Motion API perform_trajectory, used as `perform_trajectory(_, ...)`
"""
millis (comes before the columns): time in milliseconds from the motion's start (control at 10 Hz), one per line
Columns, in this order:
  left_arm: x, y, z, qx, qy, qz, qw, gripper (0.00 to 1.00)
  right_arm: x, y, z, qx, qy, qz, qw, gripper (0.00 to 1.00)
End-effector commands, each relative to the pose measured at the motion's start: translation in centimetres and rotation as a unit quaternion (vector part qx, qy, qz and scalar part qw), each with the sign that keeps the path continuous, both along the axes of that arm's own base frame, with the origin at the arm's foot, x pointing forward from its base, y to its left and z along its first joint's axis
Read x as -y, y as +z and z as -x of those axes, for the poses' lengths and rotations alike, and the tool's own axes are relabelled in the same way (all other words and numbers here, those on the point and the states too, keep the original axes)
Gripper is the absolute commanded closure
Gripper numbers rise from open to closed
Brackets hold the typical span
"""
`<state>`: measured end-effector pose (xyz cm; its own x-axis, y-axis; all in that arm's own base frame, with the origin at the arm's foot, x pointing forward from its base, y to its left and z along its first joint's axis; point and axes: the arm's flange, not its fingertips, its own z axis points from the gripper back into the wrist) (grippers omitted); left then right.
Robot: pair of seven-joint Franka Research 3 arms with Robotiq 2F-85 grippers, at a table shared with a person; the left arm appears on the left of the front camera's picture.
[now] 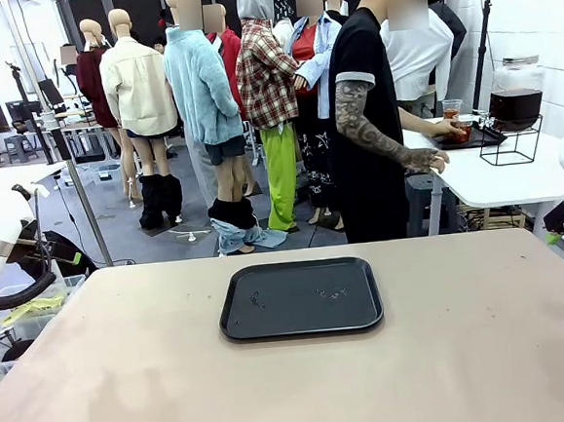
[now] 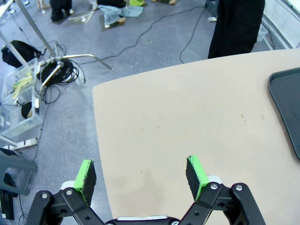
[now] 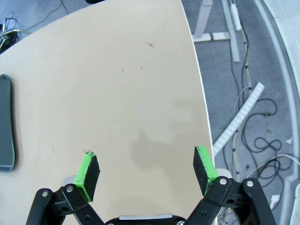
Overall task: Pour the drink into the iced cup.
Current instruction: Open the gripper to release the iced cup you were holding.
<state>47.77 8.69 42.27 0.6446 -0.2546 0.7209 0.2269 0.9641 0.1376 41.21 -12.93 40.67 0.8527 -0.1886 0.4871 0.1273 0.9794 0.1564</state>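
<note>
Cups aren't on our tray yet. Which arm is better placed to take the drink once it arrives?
Neither clearly. The left tool and right tool both hang open over bare table, either side of the tray. The person is handling cups at the side table on the robot's right, so right, tentatively.

Illumination is bright, even and diffuse, apparently from overhead; no hard shadows fall anywhere. The matte beige bench top (image 1: 469, 353) shows only faint, soft-edged grey patches near the front view's lower left and in both wrist views just ahead of the jaws. The shallow black plastic tray with rounded corners (image 1: 300, 298) carries a pale sheen across its surface. The front view is sharp up close and slightly soft in the background. Both wrist views show wide-angle distortion: the bench edge bows markedly.
</note>
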Motion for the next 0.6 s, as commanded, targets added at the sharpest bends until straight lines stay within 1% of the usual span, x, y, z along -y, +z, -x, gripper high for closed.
perform_trajectory(0,-0.08,-0.33,0.01,0.006,0.003,-0.006,1.000,0.00,-0.42,-0.13,0.28,0.004,-0.011,-0.001,1.000,0.00)
perform_trajectory(500,-0.08,-0.33,0.01,0.006,0.003,-0.006,1.000,0.00,-0.42,-0.13,0.28,0.004,-0.011,-0.001,1.000,0.00)
